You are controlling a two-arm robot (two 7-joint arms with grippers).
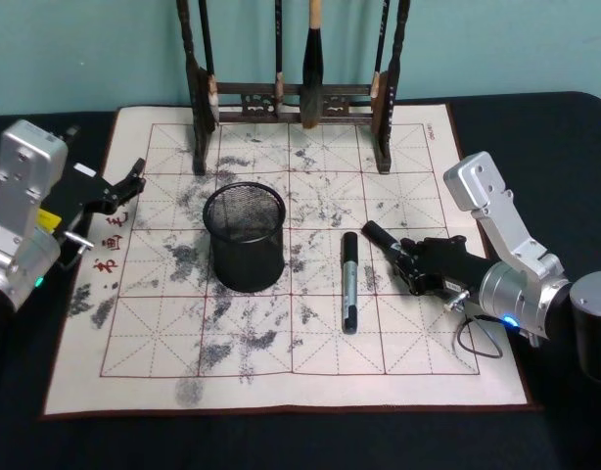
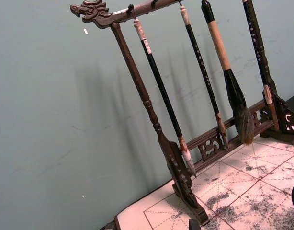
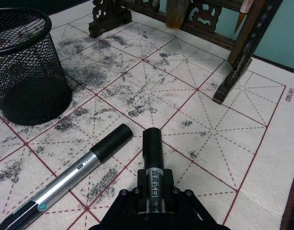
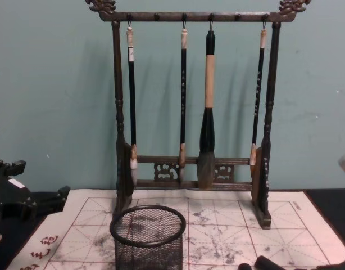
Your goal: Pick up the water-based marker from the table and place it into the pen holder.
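Observation:
The pen holder (image 1: 245,238), a round black wire-mesh cup, stands upright on the left half of the ink-stained practice mat (image 1: 281,392); it also shows as pen holder (image 3: 27,67) and pen holder (image 4: 148,236). My right gripper (image 1: 406,257) is low over the mat to the holder's right, shut on a silver water-based marker (image 3: 153,179) with a black cap (image 1: 377,235) pointing toward the rack. A second silver marker (image 1: 348,282) with a black cap lies flat on the mat between the holder and that gripper, seen as second marker (image 3: 75,175). My left gripper (image 1: 115,191) rests open at the mat's left edge.
A tall dark wooden brush rack (image 1: 293,98) with several hanging brushes stands along the mat's far edge, behind the holder. The mat lies on a black table (image 1: 565,431). A teal wall (image 4: 49,84) closes the back.

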